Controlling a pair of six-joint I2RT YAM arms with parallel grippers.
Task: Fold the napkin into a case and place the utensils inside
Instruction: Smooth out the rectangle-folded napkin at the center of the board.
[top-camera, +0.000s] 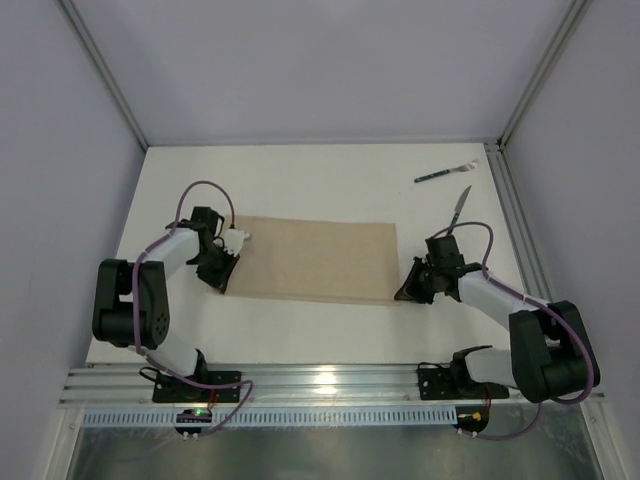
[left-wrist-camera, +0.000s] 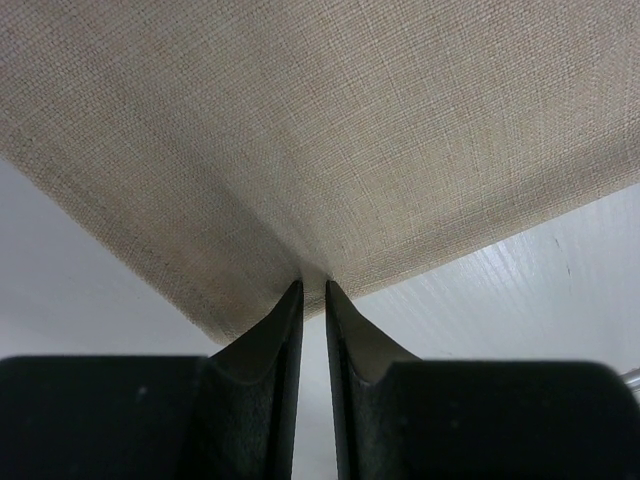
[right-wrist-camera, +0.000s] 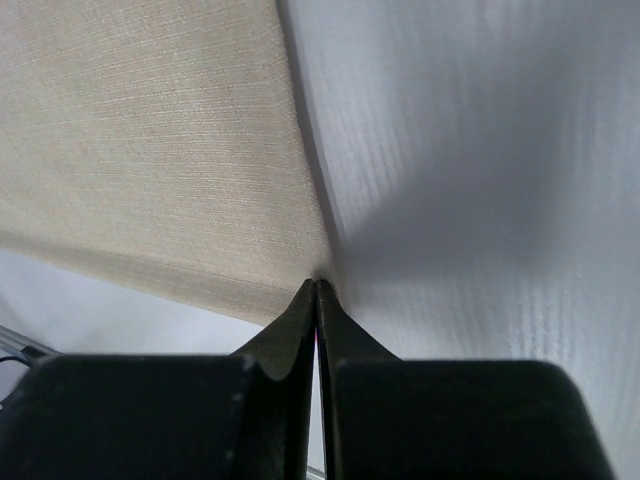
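- Left arm: elbow folded back, wrist reaching in low. The left gripper (left-wrist-camera: 312, 290) is pinched, with only a slit between its fingers, on the near-left corner of the napkin (top-camera: 310, 258).
- Right arm: mirrored pose. The right gripper (right-wrist-camera: 317, 288) is clamped fully together on the near-right corner.
- Napkin: a flat rectangle at mid-table (top-camera: 300, 170), between both grippers.
- Knife (top-camera: 460, 206): beyond the right gripper, apart from the napkin.
- Fork (top-camera: 445, 173): farther back, near the right rear corner.

My feed shows a white worktop (top-camera: 300, 175), pale lavender-grey walls (top-camera: 320, 60) on three sides, slanting aluminium posts (top-camera: 104, 75), a silver rail (top-camera: 330, 378) catching bright glare
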